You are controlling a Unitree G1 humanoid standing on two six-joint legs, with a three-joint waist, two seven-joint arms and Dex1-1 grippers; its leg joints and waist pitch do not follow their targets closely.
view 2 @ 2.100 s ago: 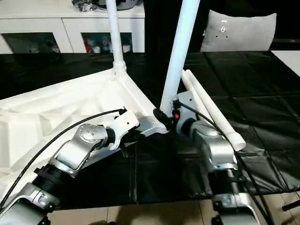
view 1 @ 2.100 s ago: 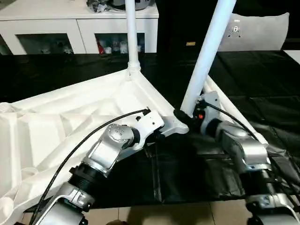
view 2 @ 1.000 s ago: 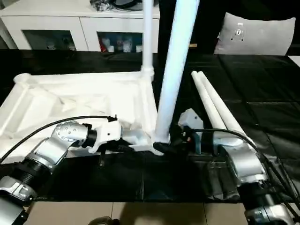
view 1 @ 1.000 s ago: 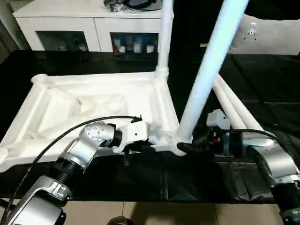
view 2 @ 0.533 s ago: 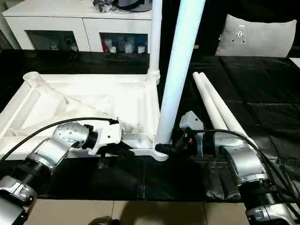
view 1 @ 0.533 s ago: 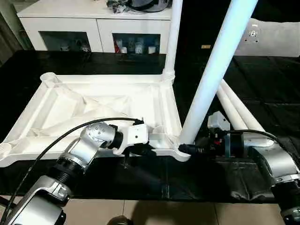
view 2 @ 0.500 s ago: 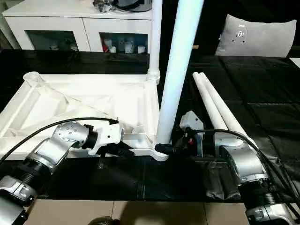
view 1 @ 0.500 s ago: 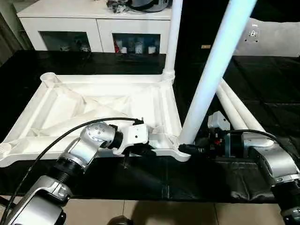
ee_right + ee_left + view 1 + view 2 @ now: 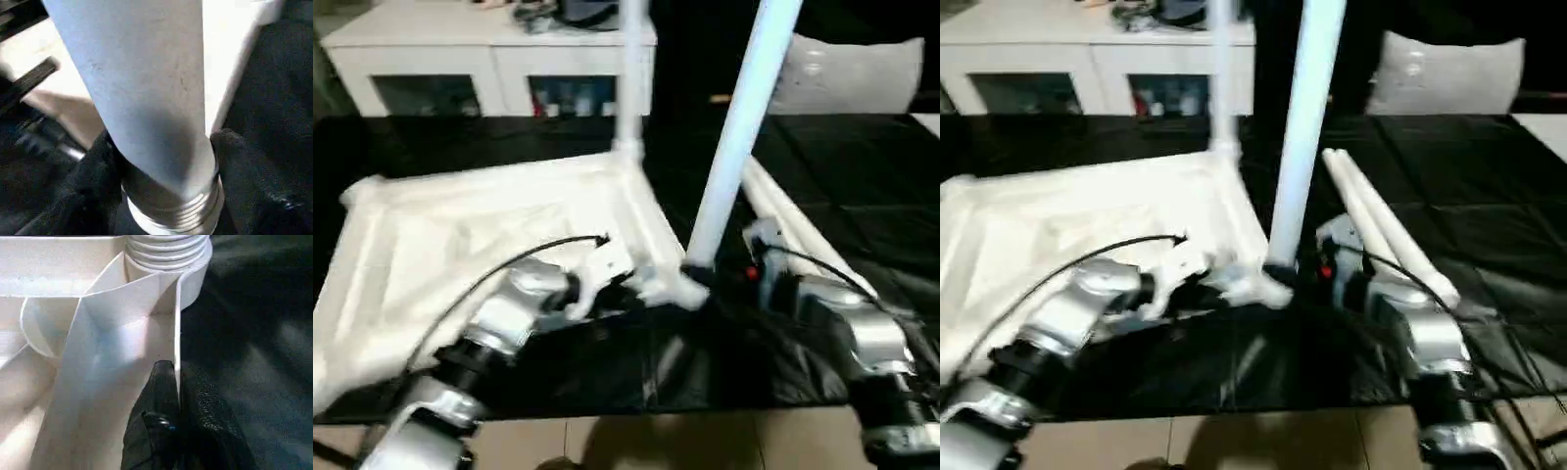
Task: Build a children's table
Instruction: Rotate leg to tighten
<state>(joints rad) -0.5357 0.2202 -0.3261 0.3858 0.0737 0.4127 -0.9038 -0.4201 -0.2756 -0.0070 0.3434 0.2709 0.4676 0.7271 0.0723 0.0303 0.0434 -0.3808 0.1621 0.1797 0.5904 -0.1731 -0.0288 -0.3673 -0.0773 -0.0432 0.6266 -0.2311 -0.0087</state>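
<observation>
Right wrist view: my right gripper (image 9: 164,186) clasps 1 upright leg (image 9: 146,88); left wrist view: my left gripper (image 9: 177,396) pinches the tabletop's rim (image 9: 178,333).

I see the table top (image 9: 489,225) lying upside down ahead; two legs (image 9: 739,137) stand in its right-side corners, two loose legs (image 9: 1381,230) lie right of it.

Two upright legs (image 9: 734,147) stand at the tabletop (image 9: 460,235) edge; two loose legs (image 9: 1381,230) lie just beside them. Beyond those legs the black worktop (image 9: 862,166) is open.
</observation>
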